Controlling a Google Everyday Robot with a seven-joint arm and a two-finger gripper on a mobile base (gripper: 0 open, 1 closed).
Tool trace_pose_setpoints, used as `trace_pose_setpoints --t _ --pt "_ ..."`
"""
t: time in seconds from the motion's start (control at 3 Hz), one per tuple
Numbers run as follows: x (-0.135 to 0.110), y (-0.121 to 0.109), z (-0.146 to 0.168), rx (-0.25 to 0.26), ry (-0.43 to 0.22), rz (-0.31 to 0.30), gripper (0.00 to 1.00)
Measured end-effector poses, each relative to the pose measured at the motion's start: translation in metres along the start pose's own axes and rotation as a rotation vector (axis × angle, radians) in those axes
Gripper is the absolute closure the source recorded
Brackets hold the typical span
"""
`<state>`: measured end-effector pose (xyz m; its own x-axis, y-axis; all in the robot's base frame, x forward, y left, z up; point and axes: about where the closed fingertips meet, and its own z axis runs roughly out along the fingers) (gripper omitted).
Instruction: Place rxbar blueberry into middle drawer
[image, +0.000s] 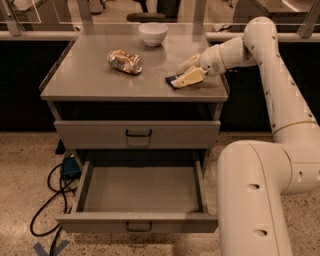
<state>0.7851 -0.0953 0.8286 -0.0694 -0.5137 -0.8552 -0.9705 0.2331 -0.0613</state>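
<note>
The rxbar blueberry (172, 80), a flat dark navy bar, lies on the cabinet top (100, 80) near its right front corner. My gripper (189, 71) reaches in from the right and sits low over the bar. Its fingers are apart: the near finger (192, 78) lies over the bar's right part, and the far finger (188, 62) is behind it. Only the bar's left end shows. The middle drawer (142, 220) is pulled out below, and its flat grey tray shows bare.
A shiny tan-and-silver packet (125, 61) lies on the cabinet top left of centre. A white bowl (153, 33) stands at the back. The drawer above (137, 134) is closed. Black cables and a blue object (67, 167) lie on the floor at the left. My arm's base (255, 200) stands right of the open drawer.
</note>
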Motion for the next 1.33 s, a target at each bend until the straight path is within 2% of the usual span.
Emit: trace_pose_setpoints --t 0.67,1.0,1.33 --pt "0.000 0.000 0.000 0.000 0.000 0.000 0.89" --pt "-0.015 0.002 -0.005 0.010 0.028 0.016 1.00" --pt "-0.054 0.010 -0.030 0.040 0.061 0.016 1.00"
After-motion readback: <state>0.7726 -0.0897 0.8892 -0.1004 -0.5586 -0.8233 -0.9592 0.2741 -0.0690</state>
